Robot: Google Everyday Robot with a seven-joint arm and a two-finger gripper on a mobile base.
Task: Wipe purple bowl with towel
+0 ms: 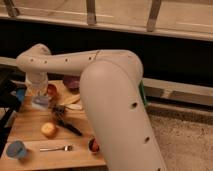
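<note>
Now my gripper (39,96) is pinched shut on the towel (41,103), near the purple bowl (71,82) but apart; carrying is in hand, next I must lower the towel into it.

Cannot make out the fingers of the end effector (41,98), well above the worktop's (30,122) left side beneath the wrist; taken as drawn together. Too blurred to tell whether gripping the towel (40,103) or merely pressing on it. Hides the left edge of the orange-red bowl (51,90). Masks the upper and right parts of the purple bowl (70,82) with the arm (115,100). Buries nearly all of the green tray (142,92), bar a sliver of rim. Half-covers a dark red round thing (93,145), unidentifiable. Loses the worktop's front at the lower border. Cannot name the dark tangled object (62,116) near the middle.
</note>
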